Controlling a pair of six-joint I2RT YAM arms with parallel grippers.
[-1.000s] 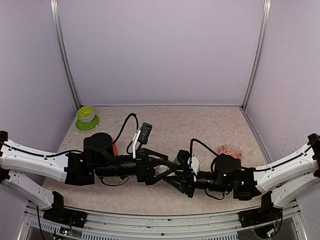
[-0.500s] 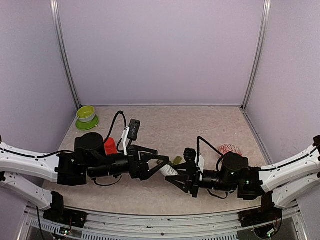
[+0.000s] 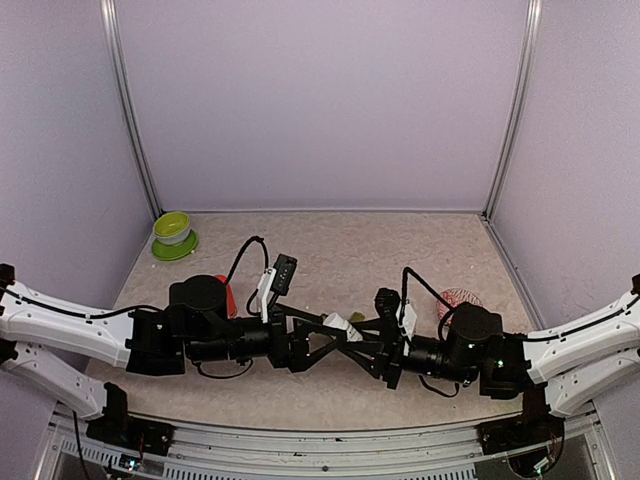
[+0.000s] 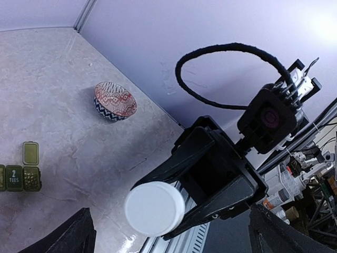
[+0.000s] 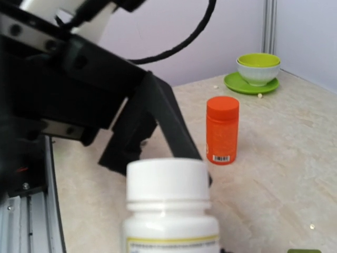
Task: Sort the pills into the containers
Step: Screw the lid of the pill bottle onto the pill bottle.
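Just as a moment earlier, from above the left fingers [image 3: 312, 318] are, fully spread, at the white plastic pill bottle [image 3: 340, 323], which the right fingers [image 3: 368, 355] clamp. From the left wrist, the three joined dark green square containers [image 4: 20, 176] lie on the beige counter [image 4: 63, 105], well apart from a patterned bowl [image 4: 115, 101]. From the right wrist, an orange capped bottle [image 5: 222, 130] stands upright behind.

White bottle [image 5: 171, 205], orange bottle [image 5: 222, 129], lime-green bowl [image 5: 258, 67], red-and-blue zigzag bowl [image 4: 114, 101], dark green containers [image 4: 15, 177].

A robot lab booth: lilac walls [image 3: 320, 100], aluminium posts [image 3: 129, 110], 2 arms [image 3: 60, 322] bolted at a table [image 3: 400, 250].
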